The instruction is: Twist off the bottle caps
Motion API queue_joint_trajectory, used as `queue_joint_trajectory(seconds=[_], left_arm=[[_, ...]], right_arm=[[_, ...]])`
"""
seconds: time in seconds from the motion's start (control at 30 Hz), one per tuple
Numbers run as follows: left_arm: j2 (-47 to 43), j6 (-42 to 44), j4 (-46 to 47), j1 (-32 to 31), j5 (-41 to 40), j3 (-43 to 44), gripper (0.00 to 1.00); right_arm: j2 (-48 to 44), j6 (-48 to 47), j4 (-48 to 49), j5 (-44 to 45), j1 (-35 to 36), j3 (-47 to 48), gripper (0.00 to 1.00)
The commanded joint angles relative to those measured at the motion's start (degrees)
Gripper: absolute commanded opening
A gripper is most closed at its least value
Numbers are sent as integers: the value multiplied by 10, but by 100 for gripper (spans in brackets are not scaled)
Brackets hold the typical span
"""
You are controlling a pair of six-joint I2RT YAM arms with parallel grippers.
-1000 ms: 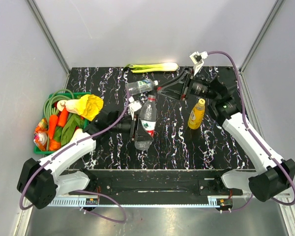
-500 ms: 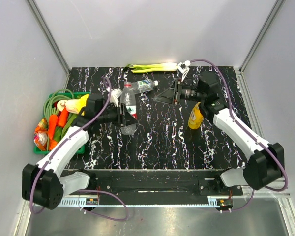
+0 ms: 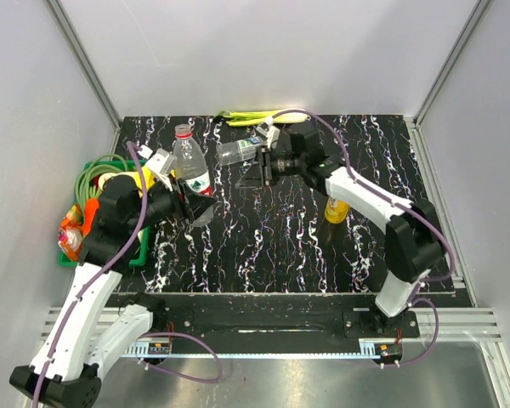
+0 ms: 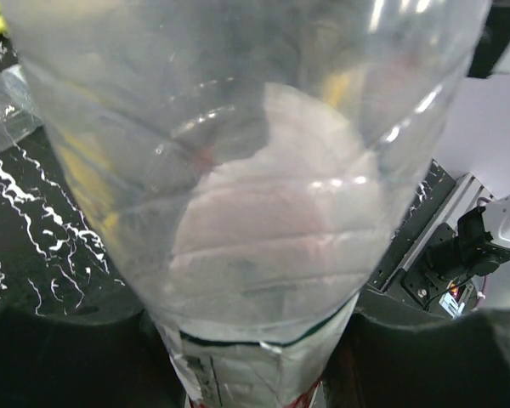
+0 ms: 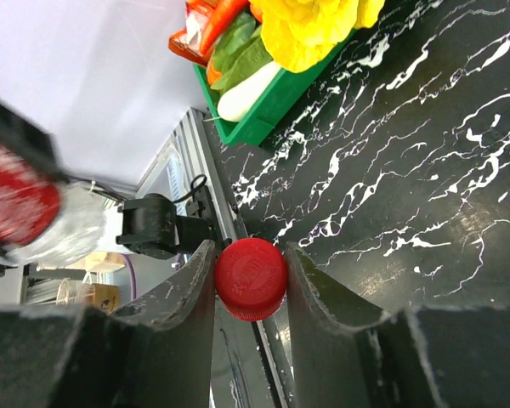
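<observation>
Right claw [image 5: 250, 287] is closed down on the red cap [image 5: 252, 272], a finger pressed to either side of it, and holds it in the air above the bench [image 3: 289, 246], apart from every bottle. Left claw [image 3: 192, 202] is clamped around the lower body of the red-labelled bottle [image 3: 189, 166], holding it upright over the bench's left side, near the green basket [image 5: 268, 119]. From above, that bottle's neck looks bare.

So I judge one cap of three is off and two are left. The blue-green-labelled bottle [image 3: 240, 151] lies on its side just beside the right claw, and the yellow juice bottle [image 3: 335, 209] stands further right.

Whether those two caps are on cannot be told: the right arm crosses over the juice bottle's top, and the lying bottle's cap end is lost against the claw. The left wrist view is almost all clear plastic, with its own fingers only dark shapes along the bottom edge.
</observation>
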Motion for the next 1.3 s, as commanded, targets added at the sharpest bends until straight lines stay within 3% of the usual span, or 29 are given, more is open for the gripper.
queue_joint_trajectory(seconds=[0.0,0.17,0.3,0.4,0.5,0.6,0.67,1.0,1.27], left_arm=[[-34,-6,47,1,0,-6,18],[-40,-26,63,1,13,-24,18],[-32,-29,62,1,16,-34,18],[-27,-28,61,1,17,-39,18],[-22,-27,62,1,17,-43,18],[-16,-26,63,1,18,-43,18],[-13,-27,65,2,20,-44,18],[-18,-33,76,1,35,-50,19],[-22,-26,49,1,45,-41,20]], right_arm=[[68,-36,-40,17,23,64,0],[170,-52,-94,58,32,132,0],[248,-57,-145,94,36,182,8],[281,-71,-171,124,41,202,21],[293,-77,-177,139,41,204,42],[284,-86,-183,157,41,199,63],[272,-89,-184,166,41,193,69],[225,-99,-193,156,40,193,78],[112,-108,-171,144,30,165,90]])
